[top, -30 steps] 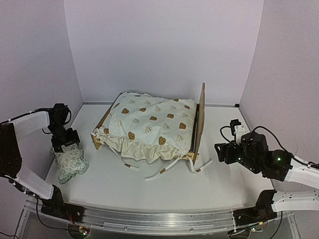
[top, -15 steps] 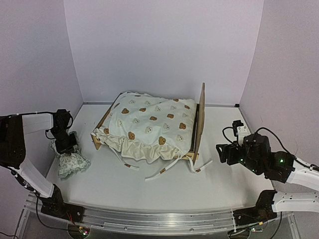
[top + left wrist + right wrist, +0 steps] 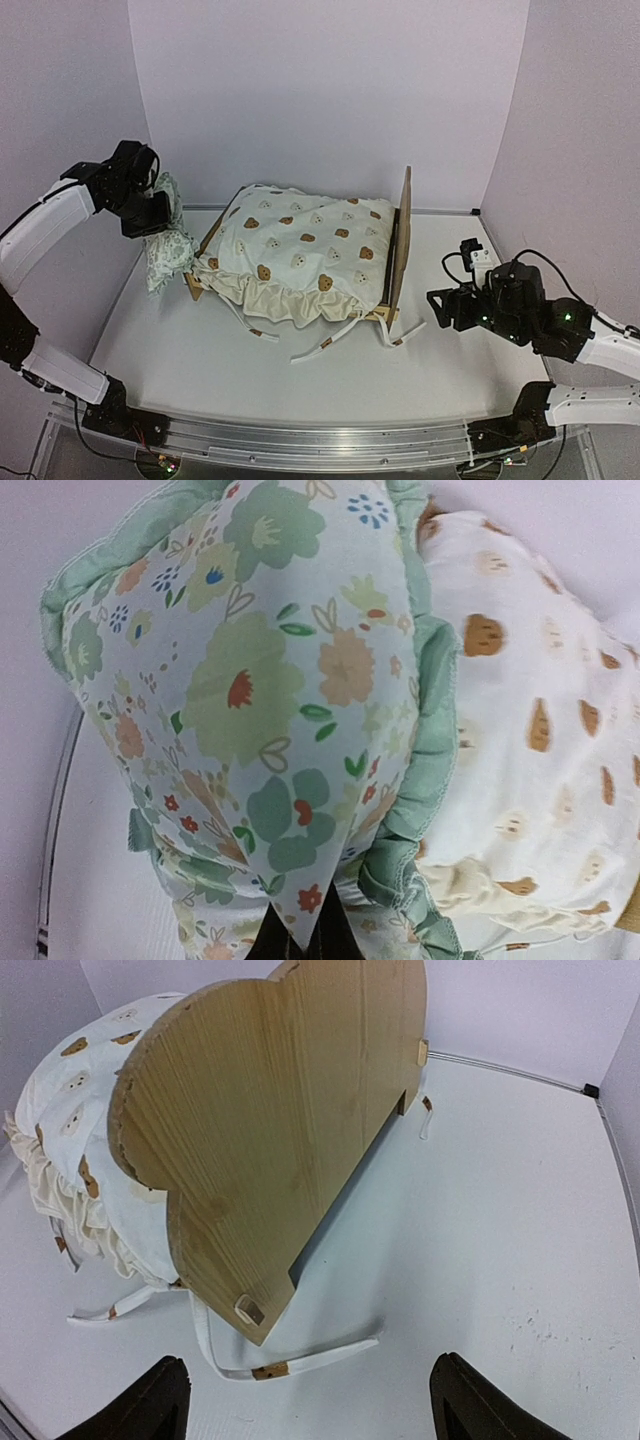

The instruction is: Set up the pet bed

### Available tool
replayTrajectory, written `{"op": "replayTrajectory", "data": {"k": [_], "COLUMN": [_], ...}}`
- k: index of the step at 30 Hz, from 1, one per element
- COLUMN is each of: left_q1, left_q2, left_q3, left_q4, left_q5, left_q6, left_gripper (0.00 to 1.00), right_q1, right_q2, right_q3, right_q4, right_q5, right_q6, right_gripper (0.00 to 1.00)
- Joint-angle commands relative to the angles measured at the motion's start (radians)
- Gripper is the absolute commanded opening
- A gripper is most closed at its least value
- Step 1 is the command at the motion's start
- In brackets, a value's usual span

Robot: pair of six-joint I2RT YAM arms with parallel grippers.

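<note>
The pet bed (image 3: 404, 232) stands mid-table, its plywood headboard (image 3: 280, 1110) upright on the right and its low footboard on the left. A cream bear-print cover (image 3: 300, 250) lies bunched over the frame, ties trailing onto the table. My left gripper (image 3: 156, 220) is shut on the floral ruffled pillow (image 3: 168, 255), which hangs in the air by the bed's left end. In the left wrist view the pillow (image 3: 250, 700) fills the frame above the dark jaws (image 3: 300, 945), with the cover (image 3: 530, 730) behind it. My right gripper (image 3: 440, 305) hovers open right of the headboard, empty (image 3: 305, 1400).
White ties with tan patches (image 3: 300, 1355) lie on the table in front of the headboard's near corner. Lilac walls close in the table at the back and both sides. A metal rail (image 3: 320, 440) runs along the near edge.
My left gripper shut on the pillow lying at the table's left and lifted it up and back, next to the bed's left end. The right arm barely moved.
</note>
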Motion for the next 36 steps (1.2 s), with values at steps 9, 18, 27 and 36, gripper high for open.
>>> {"op": "replayTrajectory", "data": {"k": [9,18,27,36], "left_q1": [-0.374,-0.511,-0.516,-0.516], "left_q2": [0.294,0.627,0.861,0.967], "left_q3": [0.496,0.877,1.018,1.011], "left_q4": [0.040,0.096,0.182,0.337], "left_q5": [0.063,0.195,0.327,0.433], "left_q6": [0.105,0.197,0.153,0.056], "left_gripper": [0.00,0.00,0.00,0.00], "right_q1": [-0.001,-0.001,0.000,0.000], "right_q2": [0.021,-0.013,-0.041,-0.026], "right_q3": [0.096,0.112,0.118,0.117], "right_q4": [-0.044,-0.104,-0.146,-0.152], "right_q5": [-0.068,-0.059,-0.045,-0.044], "right_q6": [0.045,0.067,0.079,0.084], "right_gripper": [0.84,0.83,0.83,0.83]}}
